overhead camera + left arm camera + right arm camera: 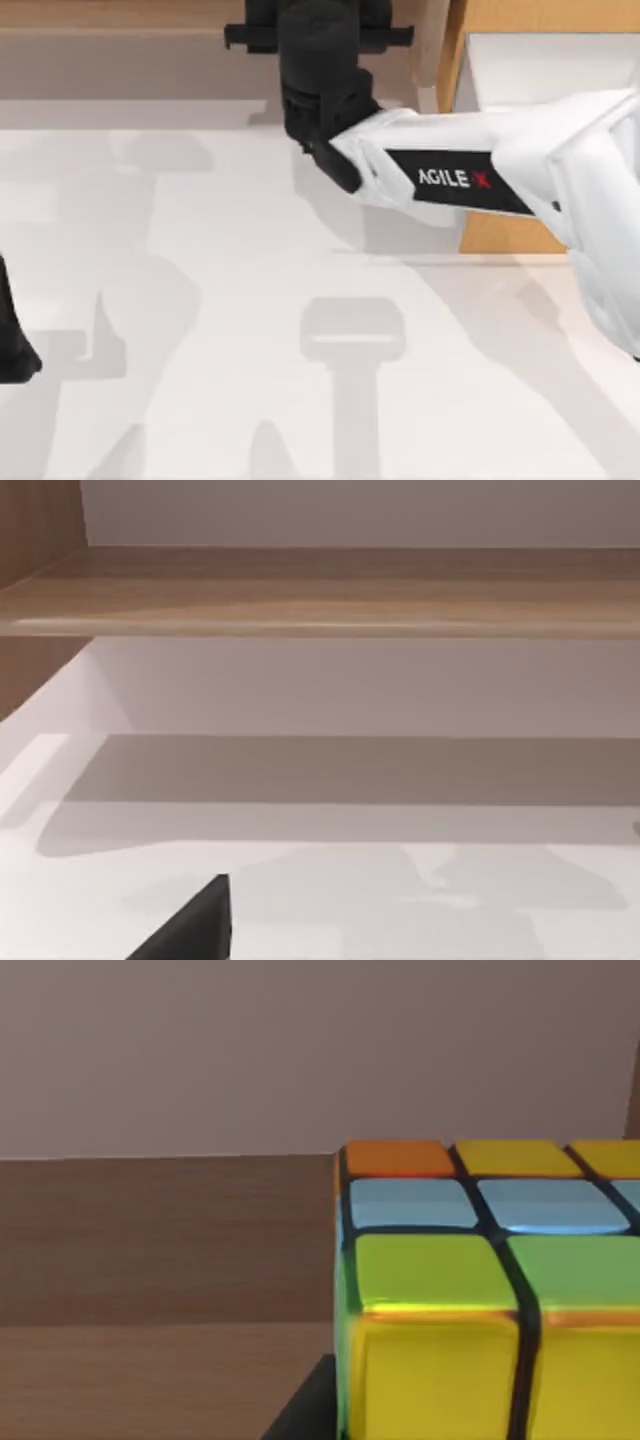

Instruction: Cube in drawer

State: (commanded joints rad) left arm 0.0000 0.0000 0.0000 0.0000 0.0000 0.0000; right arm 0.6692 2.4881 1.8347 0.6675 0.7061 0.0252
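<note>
The cube (450, 1290), with yellow, green, pale blue and orange tiles and dark seams, looms very close in the right wrist view, in front of a brown wooden panel. A dark finger (312, 1410) of my right gripper lies against its side. From above, my right arm reaches across to the back middle of the table, and its right gripper (320, 40) is over the shelf's edge, shut on the cube. The drawer (505, 232), orange-tan outside with a white interior, stands open at the back right, partly under the arm. My left gripper (12, 345) is parked at the table's left edge.
A brown wooden shelf (120, 50) runs along the back left of the table, and its board (320, 590) also crosses the left wrist view. The white tabletop (250, 330) stretches in front of it.
</note>
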